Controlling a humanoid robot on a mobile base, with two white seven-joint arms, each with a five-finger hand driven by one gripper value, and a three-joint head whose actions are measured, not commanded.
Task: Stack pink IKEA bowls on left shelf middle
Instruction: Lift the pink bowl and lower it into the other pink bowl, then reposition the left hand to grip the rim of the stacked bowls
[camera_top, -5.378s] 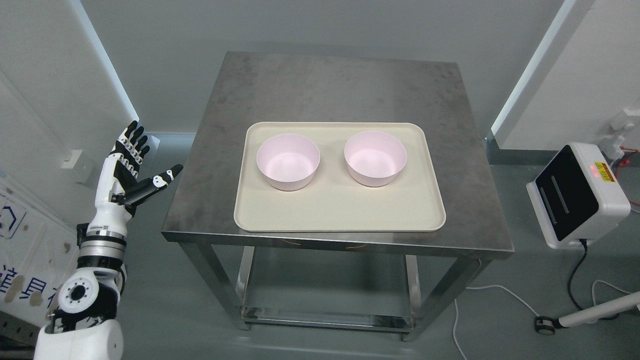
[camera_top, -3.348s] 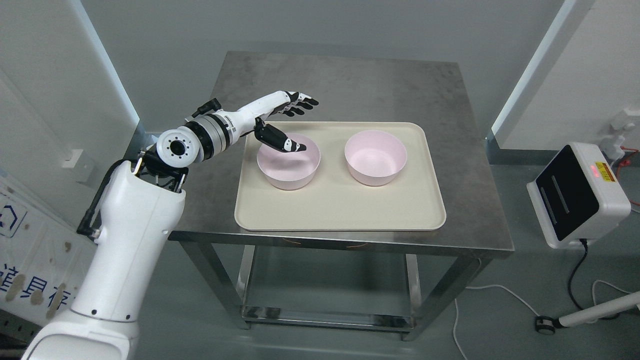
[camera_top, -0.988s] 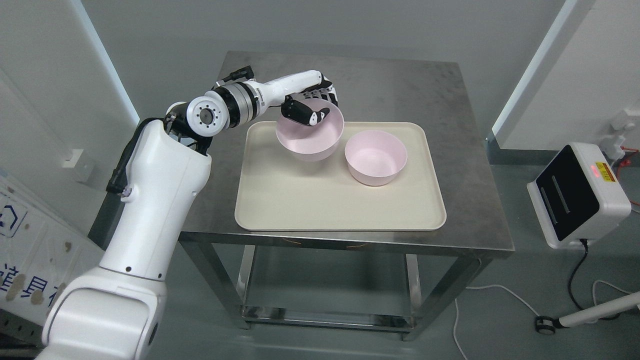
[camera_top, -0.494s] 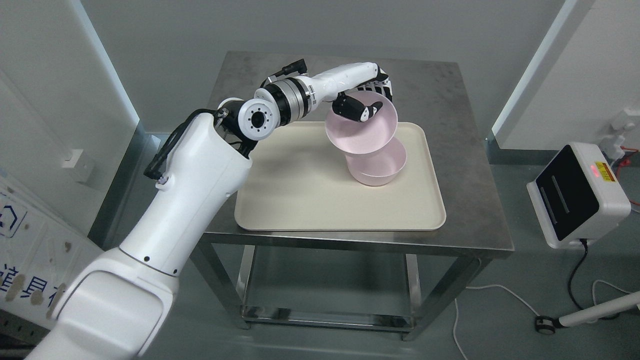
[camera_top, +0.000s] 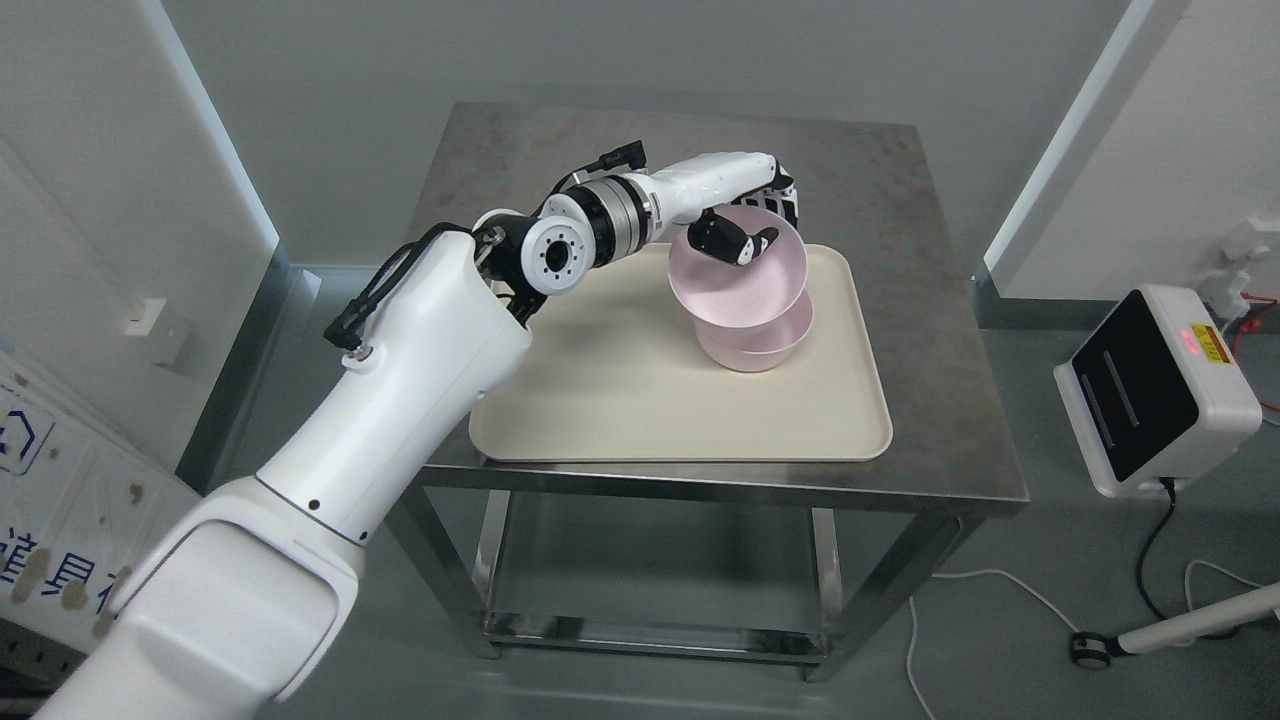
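Observation:
My left hand (camera_top: 757, 222) is shut on the far rim of a pink bowl (camera_top: 735, 285), thumb inside and fingers behind the wall. That bowl hangs tilted directly over the second pink bowl (camera_top: 765, 347), which stands on the right half of the cream tray (camera_top: 600, 400). The held bowl hides most of the lower one; whether they touch is unclear. My left arm (camera_top: 420, 380) reaches in from the lower left across the tray. No right arm shows.
The tray lies on a steel table (camera_top: 680, 170) with an open frame below. A white and black device (camera_top: 1150, 390) stands on the floor at the right, with cables (camera_top: 1160, 560) beside it. White wall panels flank both sides.
My left hand took the left bowl off the tray, carried it right and, in the last half second, lowered it onto or just above the right bowl.

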